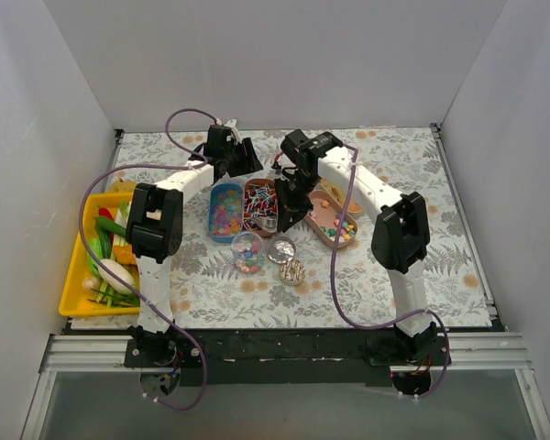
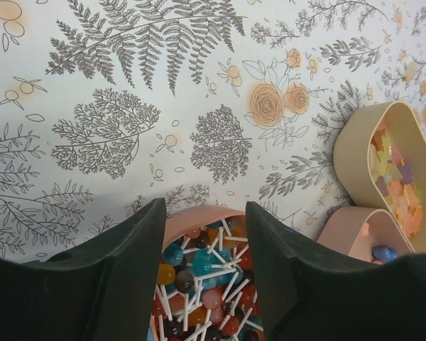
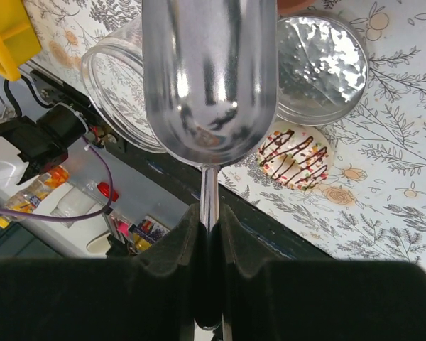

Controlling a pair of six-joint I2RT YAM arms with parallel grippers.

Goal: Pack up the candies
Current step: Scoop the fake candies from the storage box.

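Spill risk at the lollipop tray; open room only toward 12 o'clock.
right fingers [image 3: 193,231] clamped on scoop [image 3: 209,78] handle, bowl looks empty, near jar [image 3: 113,85] and lid [image 3: 321,67]; left fingers [image 2: 160,219] half open, holding nothing, straddle pink tray [image 2: 213,210] rim, candies [image 2: 199,284] inside. Closing could tip it; beige tray [image 2: 348,149] crowds 3 o'clock.

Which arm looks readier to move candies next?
Right, probably. The right gripper is shut on the handle of the scoop, which is empty and close to the jar and lid. The left gripper is open above the lollipop tray, holding nothing.
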